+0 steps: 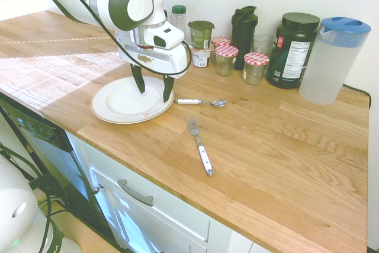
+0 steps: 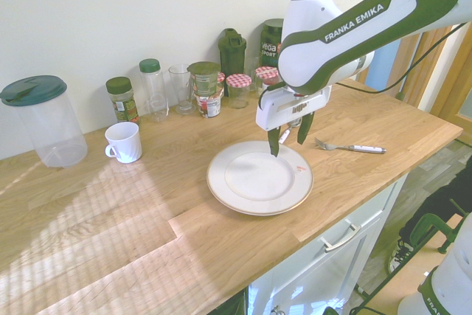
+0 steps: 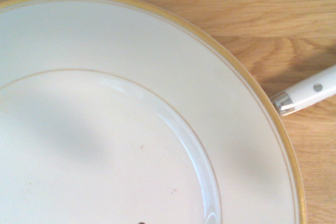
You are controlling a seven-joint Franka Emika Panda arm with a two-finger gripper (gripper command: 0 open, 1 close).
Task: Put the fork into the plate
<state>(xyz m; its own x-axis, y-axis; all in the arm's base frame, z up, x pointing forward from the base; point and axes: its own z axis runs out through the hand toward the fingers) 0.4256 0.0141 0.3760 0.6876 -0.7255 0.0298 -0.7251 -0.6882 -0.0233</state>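
Above the plate's rim area, the tool points downward with its two fingers spread, nothing between them. Below it, the plate, white with a gold edge, lies flat on the wooden tabletop. Just beside the plate, a spoon rests, its white handle end toward the rim. Near the spoon, the fork lies on bare wood, outside the plate, tines and handle both on the tabletop. Along the wall: red-checked jars, a dark shaker bottle, a black tub, a blue-lidded pitcher. Farther along, a white mug stands upright.
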